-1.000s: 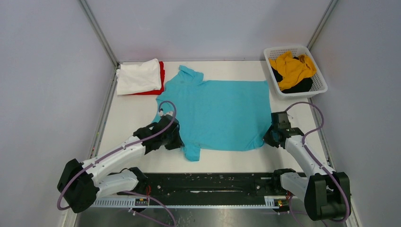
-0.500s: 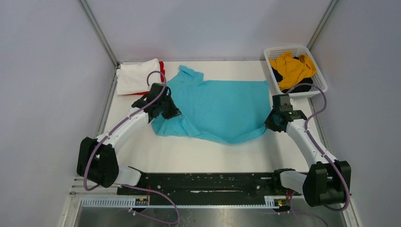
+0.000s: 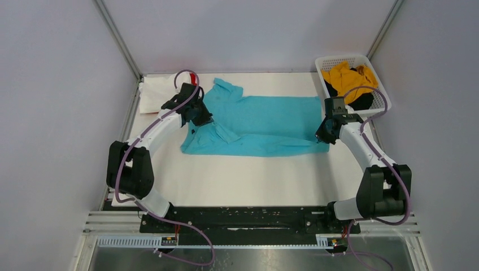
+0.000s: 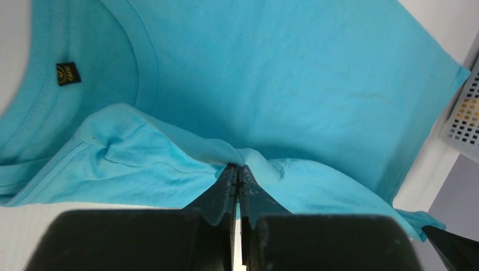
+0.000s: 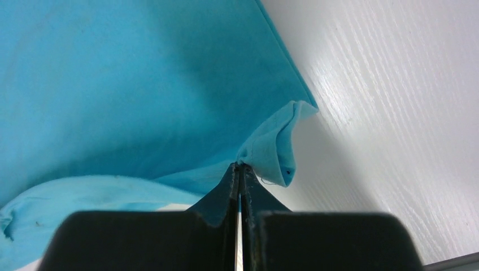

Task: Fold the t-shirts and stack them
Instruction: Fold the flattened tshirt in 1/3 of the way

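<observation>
Turquoise t-shirt (image 3: 265, 121) lies mid-table, its near part doubled over the middle. The left gripper (image 4: 237, 169) and right gripper (image 5: 240, 166) each pinch its lifted edge, jaws closed. Far right, the white lattice basket (image 3: 339, 58) holds a mustard-yellow shirt (image 3: 347, 79) over a black shirt (image 3: 364, 102).

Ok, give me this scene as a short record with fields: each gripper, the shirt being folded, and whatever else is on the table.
left gripper: shut on turquoise short-sleeved cloth t-shirt, near its sleeve
right gripper: shut on its hem corner
fold: near side doubled over the middle
far left corner: white cloth t-shirt
white plastic lattice basket: mustard-yellow t-shirt and black t-shirt inside
</observation>
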You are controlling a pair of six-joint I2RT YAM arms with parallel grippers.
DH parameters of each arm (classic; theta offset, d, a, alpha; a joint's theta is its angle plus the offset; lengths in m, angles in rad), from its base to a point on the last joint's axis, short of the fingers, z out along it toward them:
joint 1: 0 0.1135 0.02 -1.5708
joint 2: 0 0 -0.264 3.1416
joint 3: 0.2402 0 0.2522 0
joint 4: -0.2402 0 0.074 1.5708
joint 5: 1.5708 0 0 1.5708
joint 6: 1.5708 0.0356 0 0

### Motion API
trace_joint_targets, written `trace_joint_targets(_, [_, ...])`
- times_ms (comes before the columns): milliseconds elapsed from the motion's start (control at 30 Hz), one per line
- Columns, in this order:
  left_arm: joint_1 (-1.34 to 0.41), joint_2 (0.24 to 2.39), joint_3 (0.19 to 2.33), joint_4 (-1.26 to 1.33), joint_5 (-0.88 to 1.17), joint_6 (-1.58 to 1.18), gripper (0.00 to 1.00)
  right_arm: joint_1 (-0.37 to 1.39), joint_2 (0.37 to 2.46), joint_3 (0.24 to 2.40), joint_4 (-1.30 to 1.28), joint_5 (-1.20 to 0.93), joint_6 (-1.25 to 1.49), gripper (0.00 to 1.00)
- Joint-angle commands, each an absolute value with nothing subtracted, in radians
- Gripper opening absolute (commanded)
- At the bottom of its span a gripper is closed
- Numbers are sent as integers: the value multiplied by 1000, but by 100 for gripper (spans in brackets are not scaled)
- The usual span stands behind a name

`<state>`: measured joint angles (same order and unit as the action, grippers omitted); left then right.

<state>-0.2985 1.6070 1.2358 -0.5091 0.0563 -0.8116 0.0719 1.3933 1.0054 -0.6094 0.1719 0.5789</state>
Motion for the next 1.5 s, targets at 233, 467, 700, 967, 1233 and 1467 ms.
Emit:
trace_joint_targets(233, [-259,1828,1522,-538,-92,-740,14,42,1608,1217,-602,243,547,22])
trace_joint_targets(467, [-256,1968,1717,-659,-58,-678,99,45,1620,1280,-594,201,501,89])
trace_joint_targets(700, [-288,1743,1337,-415,45,-715,99,149,1526,1082,-408,91,492,99])
trace_joint_targets(967, [-288,1829,1195,-318,112,-767,99,235,1754,1158,-349,-99,517,99])
trace_joint_targets(1233, [-288,1767,1035,-287,90,-771,99,240,1753,990,-301,-189,588,100])
trace_joint_targets(1467, [-287,1617,789,-265,92,-802,99,239,1579,732,-287,-225,591,99])
